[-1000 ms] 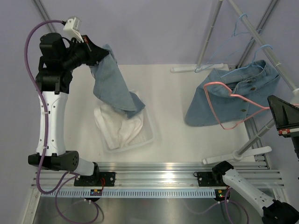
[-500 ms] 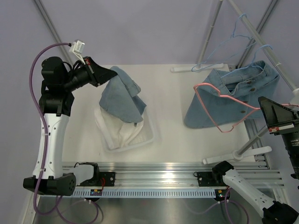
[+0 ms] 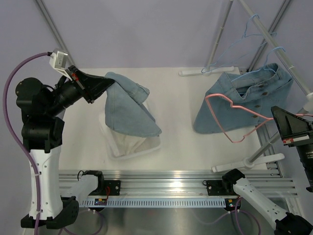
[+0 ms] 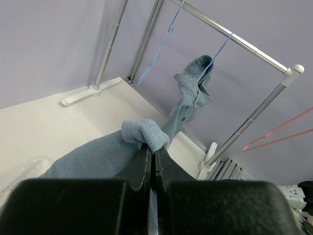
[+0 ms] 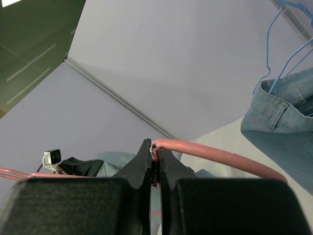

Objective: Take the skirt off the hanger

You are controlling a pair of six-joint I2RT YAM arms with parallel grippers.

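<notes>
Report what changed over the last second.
The left tool, shut on the skirt, swung nearer, so the skirt now drapes over the bin, hiding most of the white cloth. The right tool carried the pink hanger slightly left and nearer. Unchanged: both grips, the bin, the denim on the rack.

The left claw [image 4: 152, 150] pinches a fold of the denim skirt [image 4: 105, 152] above the white counter [image 4: 46, 122]. Beyond, a second denim garment [image 4: 190, 95] hangs from a rail [image 4: 247, 43] beside an empty blue hanger [image 4: 161, 48]. A pink hanger [image 4: 279, 137] shows at the right.
</notes>
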